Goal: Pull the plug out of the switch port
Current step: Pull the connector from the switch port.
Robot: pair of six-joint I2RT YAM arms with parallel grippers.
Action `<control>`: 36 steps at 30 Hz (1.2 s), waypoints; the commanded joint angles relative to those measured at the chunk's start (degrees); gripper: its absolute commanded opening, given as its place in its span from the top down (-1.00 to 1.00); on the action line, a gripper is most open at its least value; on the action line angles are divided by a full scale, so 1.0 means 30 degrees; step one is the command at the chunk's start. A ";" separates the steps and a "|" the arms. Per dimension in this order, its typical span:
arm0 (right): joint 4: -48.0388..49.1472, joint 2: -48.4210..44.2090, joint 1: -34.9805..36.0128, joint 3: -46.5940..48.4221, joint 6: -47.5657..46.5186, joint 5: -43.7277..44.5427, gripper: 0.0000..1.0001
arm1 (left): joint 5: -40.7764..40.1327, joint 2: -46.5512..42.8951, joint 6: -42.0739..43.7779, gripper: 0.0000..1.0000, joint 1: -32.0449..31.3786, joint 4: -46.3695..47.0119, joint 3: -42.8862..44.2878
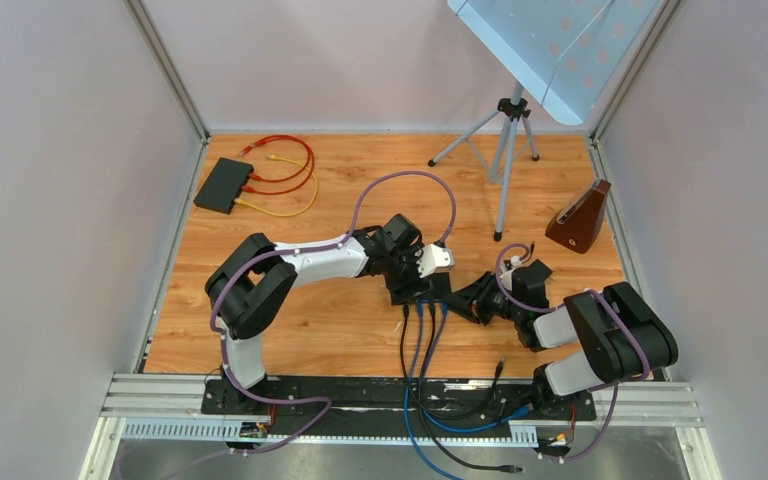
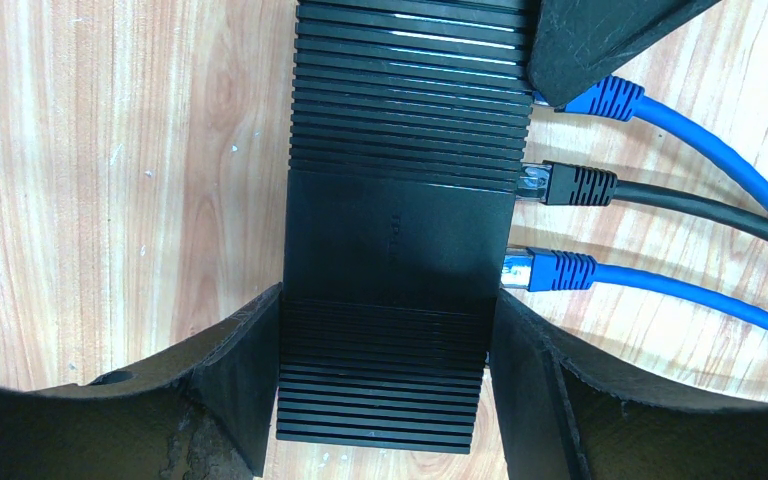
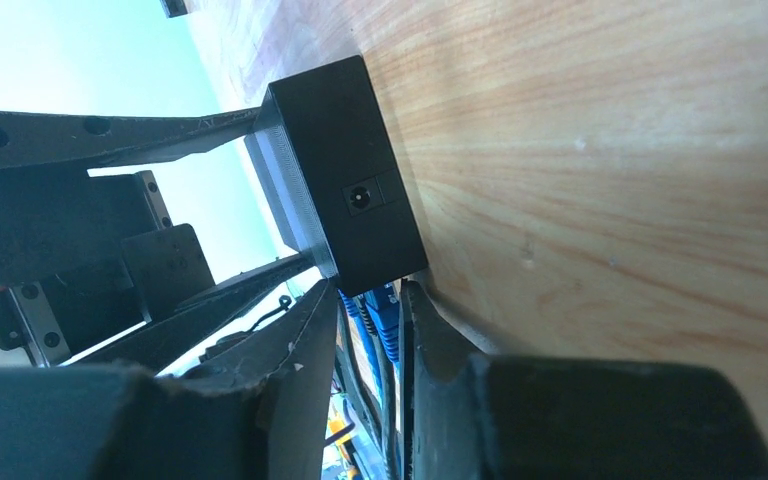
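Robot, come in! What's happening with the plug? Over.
Left claw clamps ribbed black plastic switch box. Right claw flanks end blue cable plug, grip unclear; plug not yet out. Black cable plug close alongside.

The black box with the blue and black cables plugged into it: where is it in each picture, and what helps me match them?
Top external: the switch lies mid-table, mostly hidden between the two arms' tips.
Left wrist: the switch fills the centre, running top to bottom.
Right wrist: the switch sits upper centre-left, seen end-on against the wood.
Shared landmark: the blue cables leaving one side of it.
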 commanded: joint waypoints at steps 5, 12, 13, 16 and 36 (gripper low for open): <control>0.0757 -0.0140 0.0104 -0.0410 -0.1605 -0.0225 0.33 | 0.0091 0.0730 -0.0368 -0.27 -0.0179 -0.1309 -0.0045; 0.0131 -0.0040 0.0131 0.0187 -0.1936 -0.0199 0.36 | -0.0280 0.0903 -0.0180 -0.26 -0.0182 -0.1473 -0.0017; 0.0264 0.0094 0.0127 0.0216 -0.1933 -0.0285 0.38 | -0.0208 0.0886 -0.0171 -0.26 -0.0184 -0.1469 0.0005; 0.0342 0.0461 0.0121 0.0325 -0.1927 -0.0177 0.44 | -0.0123 0.0876 -0.0232 -0.25 -0.0185 -0.1374 0.0021; 0.1702 0.1692 0.0138 0.0074 -0.1578 -0.0085 0.41 | 0.0010 0.1135 -0.0259 -0.22 -0.0183 -0.1633 0.0026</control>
